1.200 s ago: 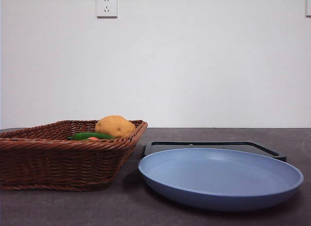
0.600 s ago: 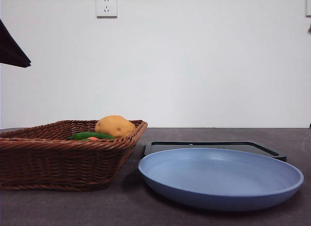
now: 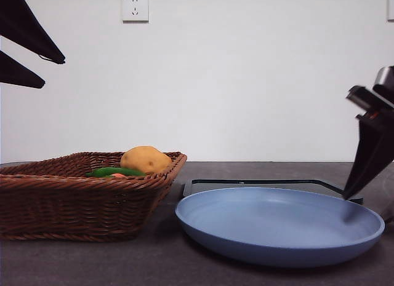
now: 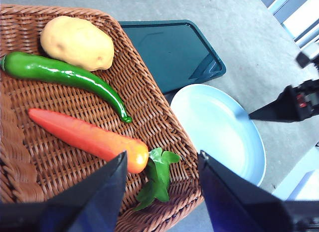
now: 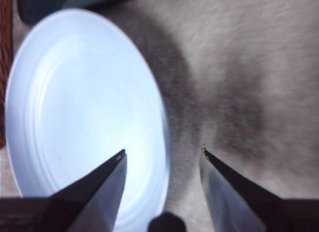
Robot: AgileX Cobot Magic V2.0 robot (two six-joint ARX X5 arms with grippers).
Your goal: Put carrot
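The carrot point(image 4: 87, 139) is lying in the wicker basket point(image 4: 164, 132) beside a green pepper point(image 4: 65, 75). The left gripper point(image 4: 159, 164) is hovering above it, jaws wide and empty. The right gripper point(image 5: 162, 154), likewise spread and empty, is probably hovering at the blue plate's point(image 5: 75, 112) rim.

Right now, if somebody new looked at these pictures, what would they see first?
Probably the glossy carrot, lying in the wicker basket beside a green pepper and a potato. Next, the big empty blue plate on the table beside the basket. The left gripper hovers over the carrot's leafy end with open fingers, and the right gripper is open over the plate's edge.
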